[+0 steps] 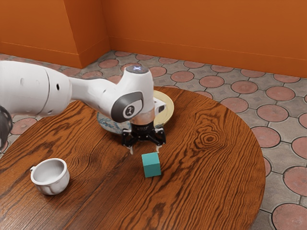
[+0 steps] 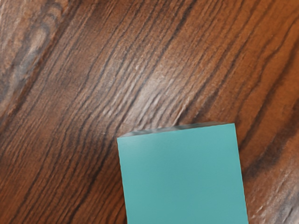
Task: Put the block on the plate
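On the wood tbl: teal block, w/ gripper just above.
Fingers apart, nr block; plate partly hid behind arm; white cup also on tbl, twd ext. view's left.

In the exterior view, you had bright, warm-looking light across the orange wall at twelve o'clock and the round wooden table. Light appeared to come from above: the teal cube, near the center, had a bright top and a darker near side. At nine o'clock, the white robot arm showed pale upper surfaces and greyer undersides. Toward eight o'clock, you could see soft shading inside the white cup. In the wrist view, whitish glare streaked the wood grain beside the cube, whose top looked evenly lit above a thin, greyer side.
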